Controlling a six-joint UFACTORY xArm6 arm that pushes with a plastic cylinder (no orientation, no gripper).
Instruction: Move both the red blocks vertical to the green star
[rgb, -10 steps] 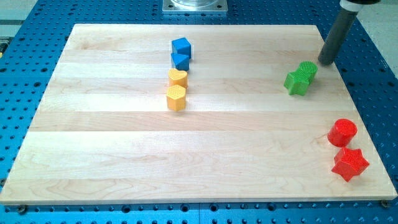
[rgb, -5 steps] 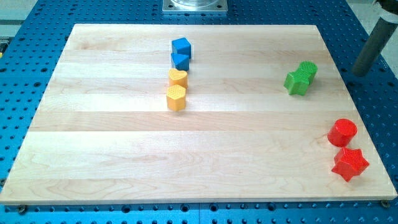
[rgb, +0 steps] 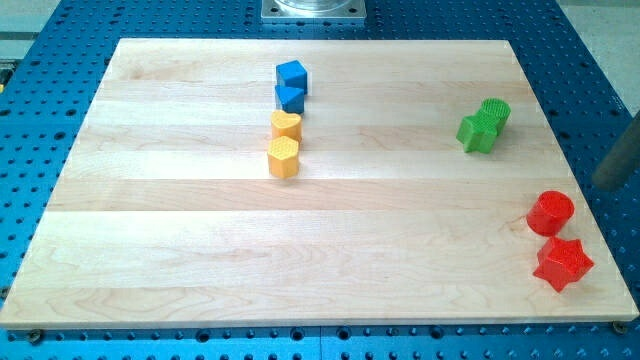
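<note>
The green star (rgb: 476, 131) lies at the view's upper right, touching a green cylinder (rgb: 494, 112) just above and right of it. The red cylinder (rgb: 550, 213) sits near the board's right edge, with the red star (rgb: 563, 263) just below it, both well below the green star and somewhat to its right. My tip (rgb: 604, 186) is at the view's right edge, off the board over the blue base, up and to the right of the red cylinder and apart from it.
A blue cube (rgb: 292, 75) and a blue triangular block (rgb: 290, 98) stand at the top centre, with a yellow heart (rgb: 286, 125) and a yellow hexagon (rgb: 284, 157) right below them in one column. The wooden board (rgb: 200, 250) lies on a blue perforated base.
My tip has moved from beside the green cylinder to the right and downward, off the board, to beside the red cylinder. No block has moved.
</note>
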